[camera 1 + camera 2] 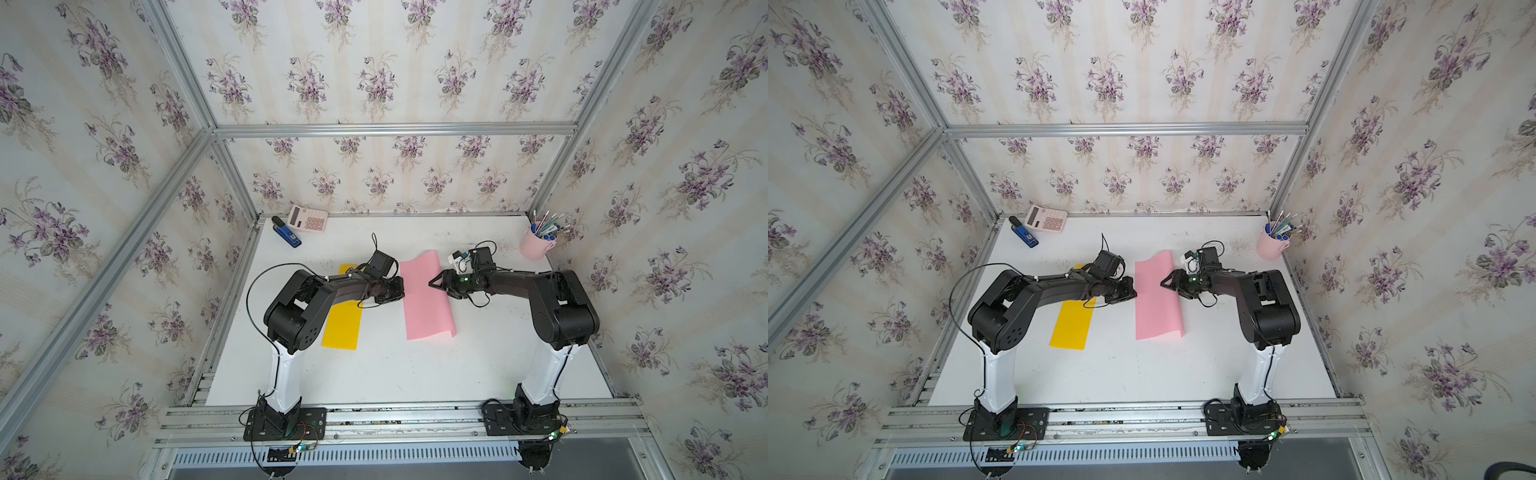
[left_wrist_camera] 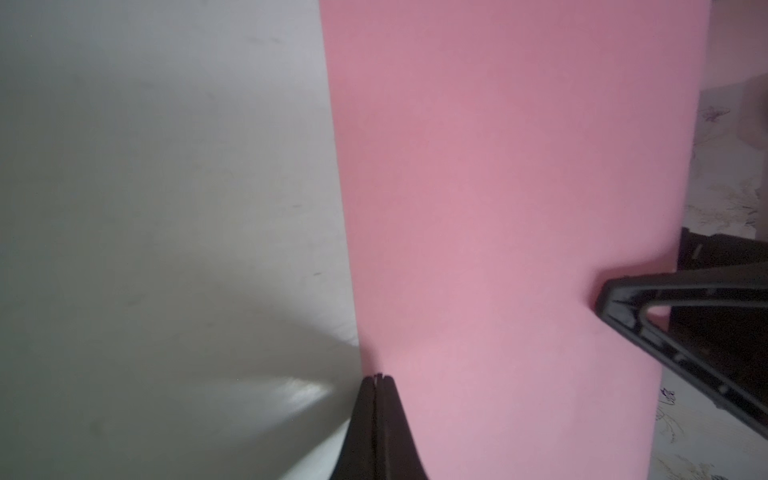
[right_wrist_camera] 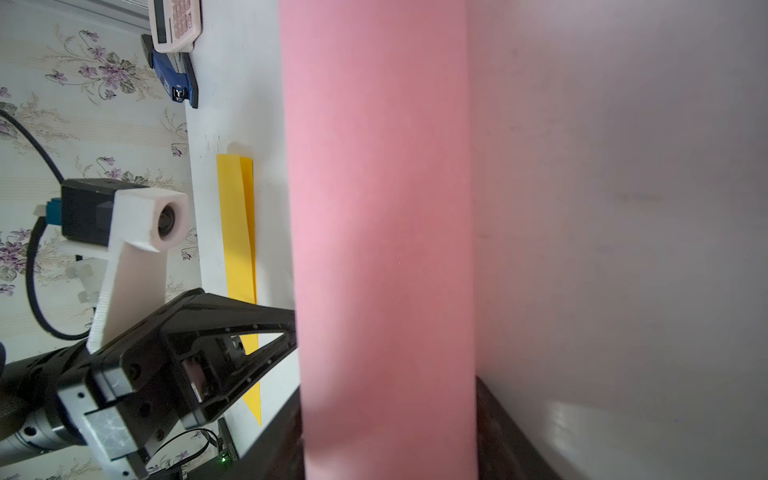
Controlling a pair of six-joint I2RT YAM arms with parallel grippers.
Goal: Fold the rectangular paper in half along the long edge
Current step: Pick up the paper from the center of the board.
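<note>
Twin tabletop robot arms, the left arm (image 1: 299,303) and right arm (image 1: 561,311), wear glossy black housings over white lower links (image 1: 284,374), bolted to black base plates (image 1: 312,420). Thin black cables (image 3: 30,270) loop loose. A white printed bracket (image 3: 133,257) carries a black camera (image 3: 85,212) by the left gripper (image 3: 293,328), its triangular black frame dotted with screws.

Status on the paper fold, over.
Left claw shut at pink paper edge. Right claw open on its bent side. Paper looped over, uncreased. Yellow paper lies apart.

Bright, diffuse light overall; soft shadows on bench (image 1: 395,374); wide-angle bending at edges; wrist views blurred close-up.
</note>
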